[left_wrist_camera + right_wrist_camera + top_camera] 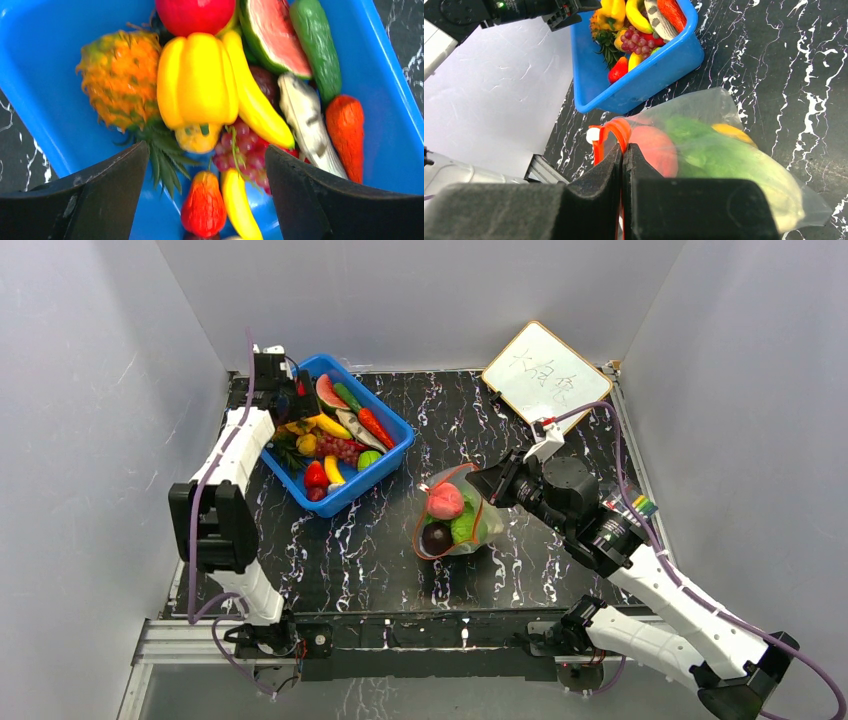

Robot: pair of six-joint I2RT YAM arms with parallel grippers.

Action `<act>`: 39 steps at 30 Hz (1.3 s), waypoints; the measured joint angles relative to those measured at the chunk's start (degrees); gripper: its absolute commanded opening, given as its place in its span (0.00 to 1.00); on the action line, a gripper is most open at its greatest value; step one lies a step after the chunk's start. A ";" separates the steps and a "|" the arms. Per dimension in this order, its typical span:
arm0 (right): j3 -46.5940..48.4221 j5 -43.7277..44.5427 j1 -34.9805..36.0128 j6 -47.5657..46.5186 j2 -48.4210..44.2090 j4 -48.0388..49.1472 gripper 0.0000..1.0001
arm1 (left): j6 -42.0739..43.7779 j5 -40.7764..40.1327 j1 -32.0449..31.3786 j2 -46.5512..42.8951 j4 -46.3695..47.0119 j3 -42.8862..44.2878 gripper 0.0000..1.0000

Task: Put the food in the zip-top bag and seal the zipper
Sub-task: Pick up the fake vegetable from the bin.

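The clear zip-top bag (462,515) lies mid-table with its mouth open. It holds a pink-red fruit (446,501), green lettuce (466,525) and a dark plum (436,537). In the right wrist view the bag (719,145) shows the pink-red fruit, green food and also yellow food. My right gripper (623,148) is shut on the red-orange zipper strip (616,129) at the bag's mouth. My left gripper (205,165) is open and empty above the blue bin (345,440), over a yellow pepper (197,80), grapes (245,150) and a red fruit (205,205).
The bin (45,100) also holds a pineapple (120,75), bananas (255,105), watermelon slice (277,35), cucumber (317,45) and carrot (346,132). A whiteboard (545,375) leans at the back right. White walls close in on three sides.
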 measured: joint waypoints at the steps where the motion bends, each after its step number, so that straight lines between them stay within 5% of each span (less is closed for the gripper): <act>1: 0.00 0.00 0.00 0.00 0.02 0.02 0.00 | 0.17 0.00 0.44 1.16 0.13 0.98 0.86; 28: 0.02 -0.20 0.00 0.04 1.14 -0.04 0.00 | -1.38 14.32 8.00 11.87 5.18 4.90 0.88; 39: 0.02 -0.17 0.00 0.02 0.55 0.00 0.00 | -1.36 16.92 8.04 12.37 5.44 4.42 0.51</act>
